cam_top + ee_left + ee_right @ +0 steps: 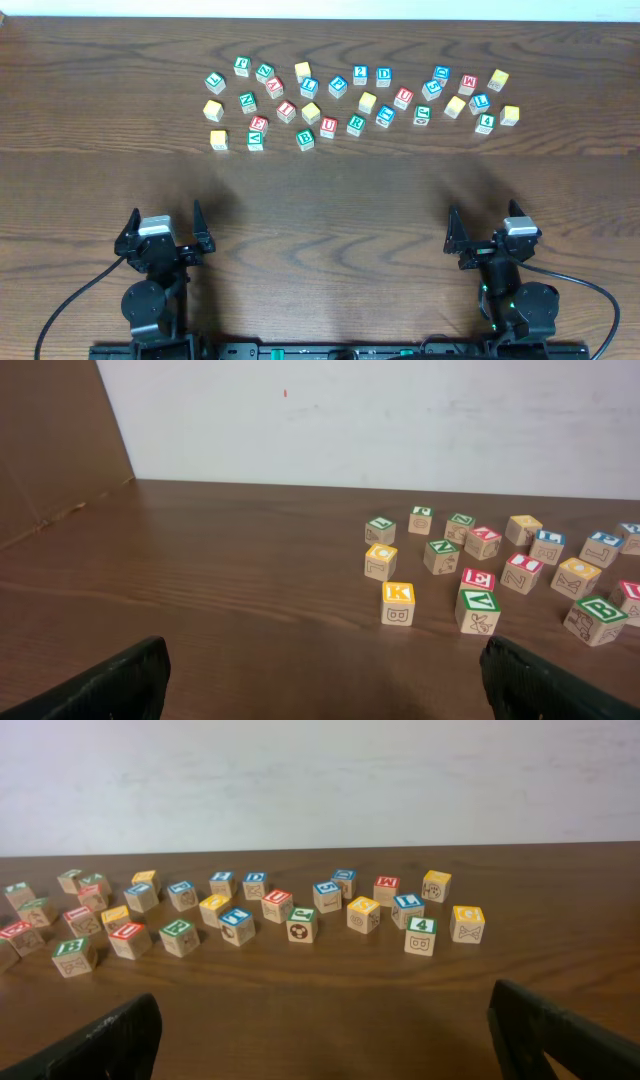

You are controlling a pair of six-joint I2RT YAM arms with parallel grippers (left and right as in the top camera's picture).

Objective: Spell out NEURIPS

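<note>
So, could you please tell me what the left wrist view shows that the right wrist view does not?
Only the left wrist view shows the brown side panel and the yellow K cube. Only the right wrist view shows the green 4 cube and the yellow cube beside it. Both share the wooden table, the white wall and the green B cube.

Left fingers [118, 686], right fingers [108, 1042] wide apart

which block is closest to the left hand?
The yellow K cube, at the front-left corner of the cluster. The green V cube beside it sits further right of the left hand; all others lie behind or further right.
</note>
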